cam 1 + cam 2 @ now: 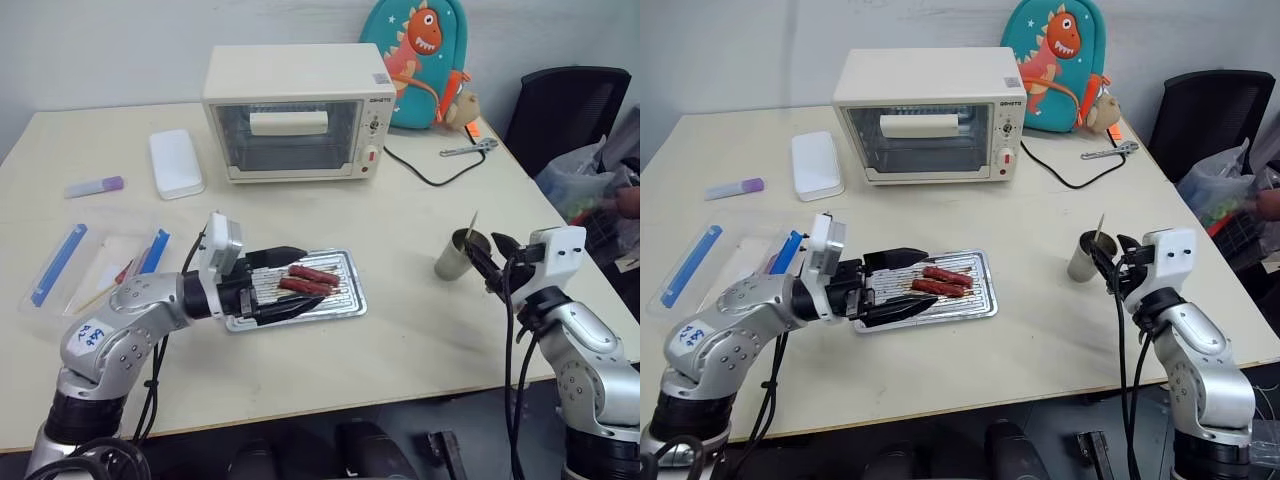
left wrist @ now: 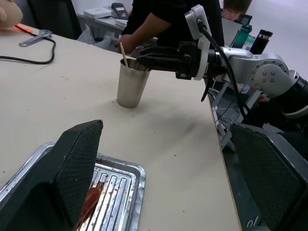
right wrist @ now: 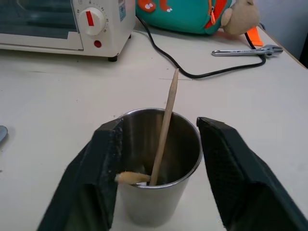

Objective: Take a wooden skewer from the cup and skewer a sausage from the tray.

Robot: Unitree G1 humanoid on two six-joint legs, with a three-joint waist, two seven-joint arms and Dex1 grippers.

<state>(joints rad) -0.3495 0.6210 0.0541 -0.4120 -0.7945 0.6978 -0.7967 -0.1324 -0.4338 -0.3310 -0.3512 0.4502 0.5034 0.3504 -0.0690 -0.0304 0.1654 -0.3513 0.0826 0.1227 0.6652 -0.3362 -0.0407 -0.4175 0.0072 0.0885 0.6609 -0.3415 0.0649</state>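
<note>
Right gripper (image 3: 156, 159) sits level at the cup (image 3: 159, 192), one finger (image 3: 91, 178) on each side of the rim, jaws part-open, gripping nothing. The skewer (image 3: 166, 125) stands tilted in the cup, between the fingers, untouched. Left gripper (image 1: 285, 282) is spread wide, low over the tray (image 1: 345, 290) end; sausages (image 1: 308, 280) lie on the tray, just past its fingertips.

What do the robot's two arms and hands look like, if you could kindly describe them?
Both arms are rounded silver-grey metal segments with black joints and black cables looping alongside. Each wrist carries a white box-shaped camera module. The left hand and right hand each end in two black, wedge-shaped fingers with a finely textured inner face. A white sticker with blue handwriting sits on the left arm.
</note>
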